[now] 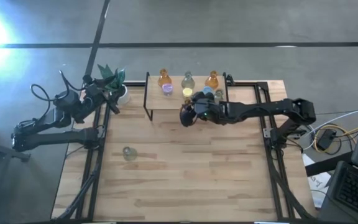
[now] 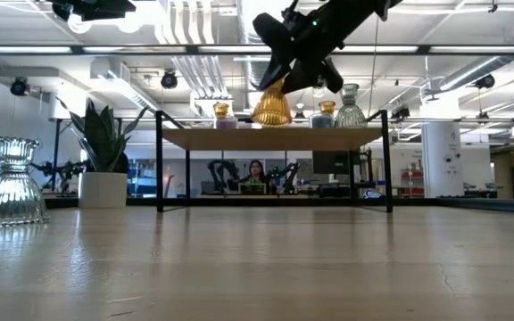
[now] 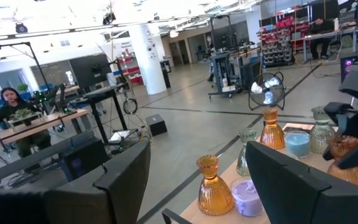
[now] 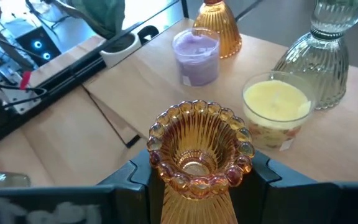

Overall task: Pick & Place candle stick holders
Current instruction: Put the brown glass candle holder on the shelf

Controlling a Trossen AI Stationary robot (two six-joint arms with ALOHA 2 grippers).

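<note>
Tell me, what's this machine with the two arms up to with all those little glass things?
The right gripper is shut on an amber candle stick holder and has it in the air at the front edge of the small raised shelf. More holders and some candles stand on that shelf. One clear holder stands alone down on the table. The left gripper waits off to the side near the potted plant, open and holding nothing.
</note>
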